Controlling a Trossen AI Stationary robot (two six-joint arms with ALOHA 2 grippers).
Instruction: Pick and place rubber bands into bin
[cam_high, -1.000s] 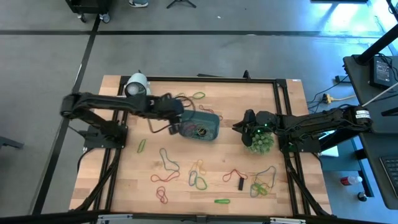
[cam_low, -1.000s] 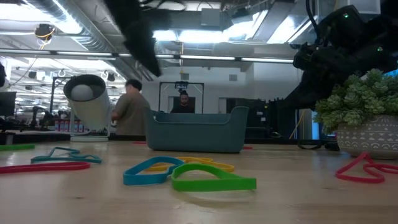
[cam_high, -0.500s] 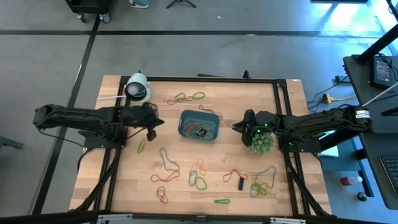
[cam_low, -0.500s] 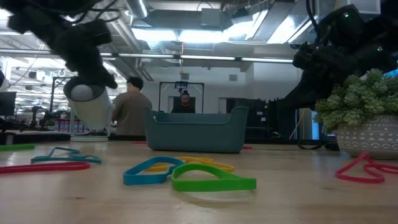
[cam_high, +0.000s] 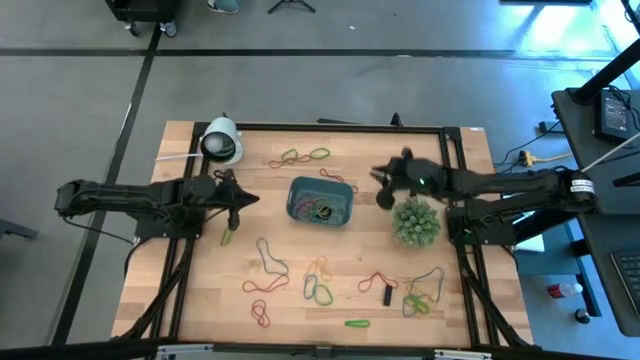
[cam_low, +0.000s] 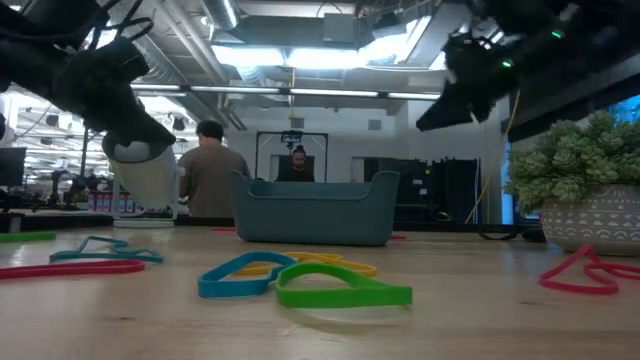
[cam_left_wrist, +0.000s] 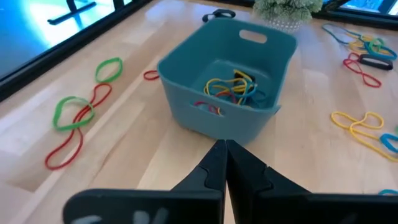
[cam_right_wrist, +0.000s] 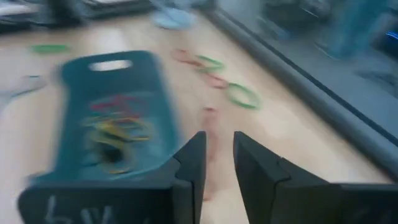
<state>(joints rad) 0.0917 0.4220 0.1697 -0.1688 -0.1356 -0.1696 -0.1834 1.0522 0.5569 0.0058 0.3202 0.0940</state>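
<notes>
Teal bin (cam_right_wrist: 112, 118), motion-smeared rubber bands (cam_right_wrist: 115, 127)

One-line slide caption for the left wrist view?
Shut, empty left gripper faces the teal bin holding rubber bands; more bands lie loose on the table.

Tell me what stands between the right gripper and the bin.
Only a red rubber band does. The right gripper hangs over bare wood just beside the bin, its fingers parted and empty. The potted plant stands off to the other side, not between them. The bin already holds rubber bands.
</notes>
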